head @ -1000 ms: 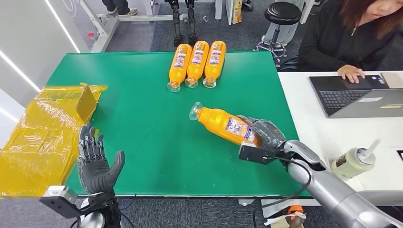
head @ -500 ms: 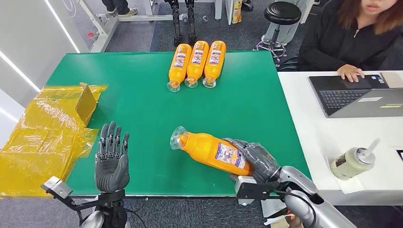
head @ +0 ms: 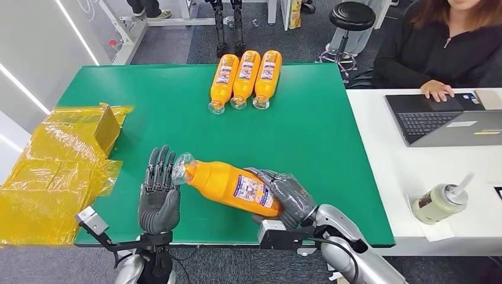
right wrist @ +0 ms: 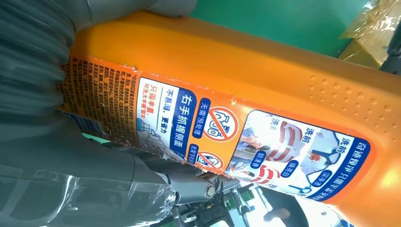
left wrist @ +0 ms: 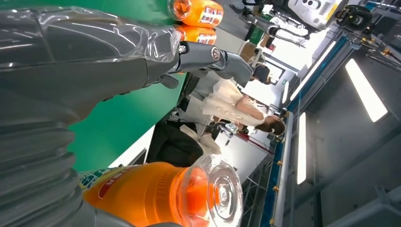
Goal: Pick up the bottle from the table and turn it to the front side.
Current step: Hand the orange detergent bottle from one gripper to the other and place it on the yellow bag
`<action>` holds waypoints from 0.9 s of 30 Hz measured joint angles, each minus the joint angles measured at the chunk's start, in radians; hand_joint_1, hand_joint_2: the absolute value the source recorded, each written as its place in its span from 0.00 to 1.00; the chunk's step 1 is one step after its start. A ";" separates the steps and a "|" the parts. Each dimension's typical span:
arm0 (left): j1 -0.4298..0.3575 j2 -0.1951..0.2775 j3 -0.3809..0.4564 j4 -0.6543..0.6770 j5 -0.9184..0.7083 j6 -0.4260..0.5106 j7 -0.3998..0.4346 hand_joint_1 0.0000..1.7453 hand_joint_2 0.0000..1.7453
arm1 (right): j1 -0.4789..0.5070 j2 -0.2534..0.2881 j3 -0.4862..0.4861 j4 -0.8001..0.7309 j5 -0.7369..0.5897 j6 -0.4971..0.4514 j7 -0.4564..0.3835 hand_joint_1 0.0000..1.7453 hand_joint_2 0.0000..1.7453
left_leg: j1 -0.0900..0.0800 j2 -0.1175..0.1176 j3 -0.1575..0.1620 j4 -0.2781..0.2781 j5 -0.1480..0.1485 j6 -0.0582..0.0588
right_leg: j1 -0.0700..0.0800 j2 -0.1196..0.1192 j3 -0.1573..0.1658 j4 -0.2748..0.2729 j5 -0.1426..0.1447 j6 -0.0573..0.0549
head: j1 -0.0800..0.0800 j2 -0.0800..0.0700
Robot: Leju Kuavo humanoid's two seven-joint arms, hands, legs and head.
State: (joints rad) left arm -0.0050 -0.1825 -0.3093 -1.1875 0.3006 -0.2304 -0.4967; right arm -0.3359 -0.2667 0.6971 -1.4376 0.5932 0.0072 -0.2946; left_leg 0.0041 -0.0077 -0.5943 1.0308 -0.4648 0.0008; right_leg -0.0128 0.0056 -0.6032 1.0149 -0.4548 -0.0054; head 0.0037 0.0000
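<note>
Orange bottle [head: 228,184]: held off the green table [head: 314,136] near its front edge, lying roughly level, its clear cap end toward the robot's left, its label side with blue and white panels turned upward; the right wrist view shows the same label [right wrist: 236,137] close up, printed in small characters; right hand [head: 283,198]: fingers wrapped around the bottle's base end, gripping it firmly; left hand [head: 158,192]: raised upright just beside the cap [head: 180,167], palm facing the bottle, fingers straight and spread, holding nothing; whether the fingertips touch the cap cannot be told; the left wrist view shows the clear cap [left wrist: 215,191] and orange neck close to that hand; three further orange bottles [head: 244,78]: laid side by side at the table's far edge, caps toward the robot, touching one another; yellow plastic wrapping [head: 53,171]: crumpled over the left end of the table, with a small box shape [head: 108,127] under the film; white table [head: 426,171]: adjoining on the right, bearing a laptop [head: 450,121] and a pale pump bottle [head: 441,201]; person in dark clothing [head: 438,50]: seated behind the laptop, one hand resting by its keyboard; black stool [head: 352,18]: on the floor beyond the green table.
</note>
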 joint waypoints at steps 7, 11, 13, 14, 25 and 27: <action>0.000 0.000 -0.014 0.000 0.000 0.000 0.001 0.00 1.00 | -0.001 0.020 0.000 0.008 0.002 0.000 -0.002 1.00 1.00 | 0.000 0.000 0.000 0.000 0.000 0.000 | 0.000 0.000 0.000 0.000 0.000 0.000 | 0.000 0.000; 0.000 0.000 -0.021 0.000 -0.001 0.002 0.010 0.00 1.00 | -0.003 0.032 0.002 0.012 0.003 -0.003 -0.011 1.00 1.00 | 0.000 0.000 0.000 0.000 0.000 0.000 | 0.000 0.000 0.000 0.000 0.000 0.000 | 0.000 0.000; -0.002 -0.002 -0.028 0.000 -0.003 0.002 0.019 0.00 1.00 | -0.006 0.044 0.007 0.018 0.005 -0.001 -0.016 1.00 1.00 | 0.000 0.000 0.000 0.000 0.000 0.000 | 0.000 0.000 0.000 0.000 0.000 0.000 | 0.000 0.000; -0.003 -0.003 -0.032 -0.001 -0.004 0.002 0.025 0.00 1.00 | -0.007 0.052 0.011 0.022 0.006 0.000 -0.017 1.00 1.00 | 0.000 0.000 0.000 0.000 0.000 0.000 | 0.000 0.000 0.000 0.000 0.000 0.000 | 0.000 0.000; -0.017 -0.006 -0.045 -0.010 -0.013 0.005 0.040 0.00 1.00 | -0.026 0.101 0.076 0.113 -0.065 0.022 -0.119 1.00 1.00 | 0.000 0.000 0.000 0.000 0.000 0.000 | 0.000 0.000 0.000 0.000 0.000 0.000 | 0.000 0.000; -0.012 -0.005 -0.045 -0.016 -0.013 0.006 0.036 0.00 1.00 | -0.035 0.106 0.089 0.135 -0.073 0.026 -0.135 1.00 1.00 | 0.000 0.000 0.000 0.000 0.000 0.000 | 0.000 0.000 0.000 0.000 0.000 0.000 | 0.000 0.000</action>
State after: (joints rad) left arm -0.0171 -0.1880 -0.3544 -1.2035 0.2873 -0.2240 -0.4604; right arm -0.3710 -0.1611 0.7865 -1.3027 0.5199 0.0331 -0.4294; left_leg 0.0042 -0.0076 -0.5945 1.0308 -0.4647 0.0007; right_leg -0.0128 0.0055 -0.6034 1.0150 -0.4548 -0.0054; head 0.0038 0.0000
